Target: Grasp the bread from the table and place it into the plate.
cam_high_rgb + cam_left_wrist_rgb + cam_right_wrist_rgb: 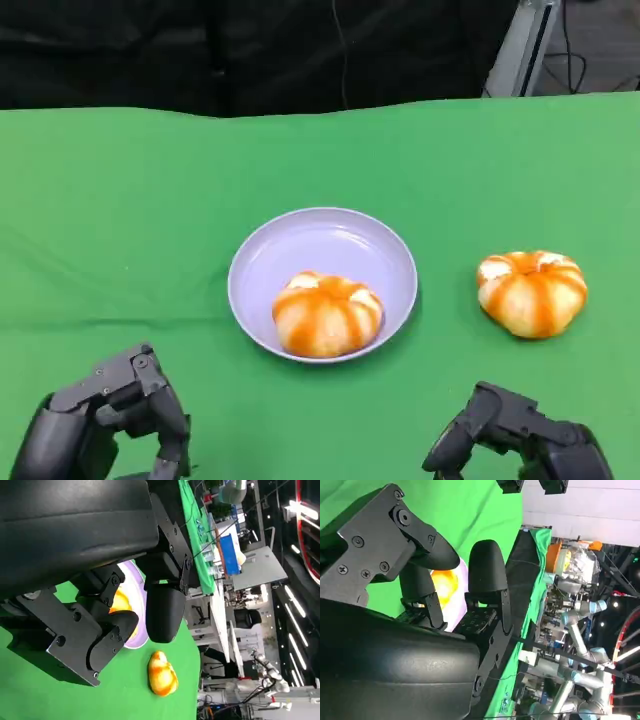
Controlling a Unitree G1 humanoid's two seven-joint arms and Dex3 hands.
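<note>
step in hand: one round orange-glazed bread bun [327,314] already lies inside the shallow lilac plate [262,256], toward the plate's near rim; a second orange-glazed bread bun [532,291] sits on the green tabletop [120,200] to the right of the plate, well apart from it. by my reading the reach for that second bun has not begun.
task's thing: the second bun rests on the cloth, untouched, no hand near it; the left wrist view shows it lying just beside the plate's edge [161,673].
right hand: the black right hand [515,435] sits low at the near edge of the tabletop, nearer than the plate and to its right, below the second bun. fingers apart and curled slightly down, holding nothing; the right wrist view shows fingers [487,572] spread with a gap and nothing in it.
left hand: the black left hand [105,415] rests near the tabletop's near edge, to the plate's left, fingers loosely apart and empty; the left wrist view shows fingers [164,611] separated.
next move calls for: likely the right hand, being closer, to travel forward over the second bun, keep the fingers wide enough to straddle the dome, then close gently since the bun looks soft.
risk: squeezing may dent it; the plate's free room lies on its far side.
</note>
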